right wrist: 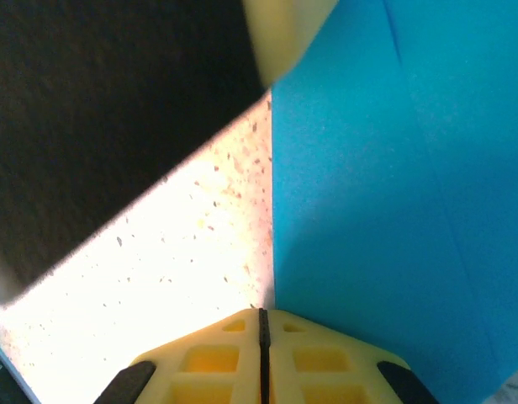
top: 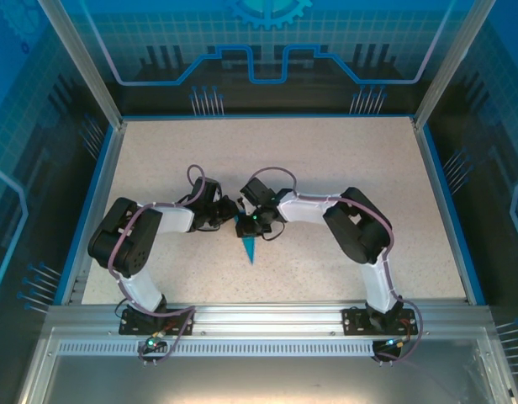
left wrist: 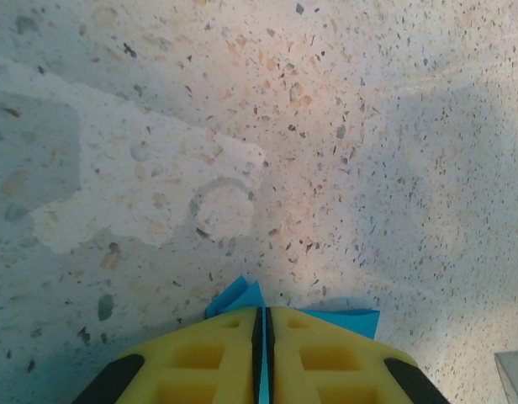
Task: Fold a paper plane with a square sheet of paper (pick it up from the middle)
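The slim teal-blue paper dart (top: 249,248) hangs at the middle of the speckled beige surface (top: 326,168), its point aimed at the near edge and its wide end caught where the two arms meet. From above I cannot tell whether the tip touches the surface.

In the left wrist view, corners of the paper (left wrist: 239,296) stick out past the left gripper (left wrist: 261,318). Its yellow fingers (left wrist: 217,358) are pressed together on a thin teal line in their seam. In the right wrist view, a broad teal panel (right wrist: 393,210) runs down to the seam of the right gripper (right wrist: 262,321). Its fingers (right wrist: 318,362) are likewise closed, apparently nipping the paper's edge.

From above, the left gripper (top: 234,217) and right gripper (top: 261,220) sit nearly touching, so the folding looks well along, with the centre crease being set.

To do this well:
- Both pinches should stay in line with the crease.
- Any sliding should run along the fold, never apart, since thin paper tears or skews easily.
- One grip should be let go at a time, so the dart does not spring open.
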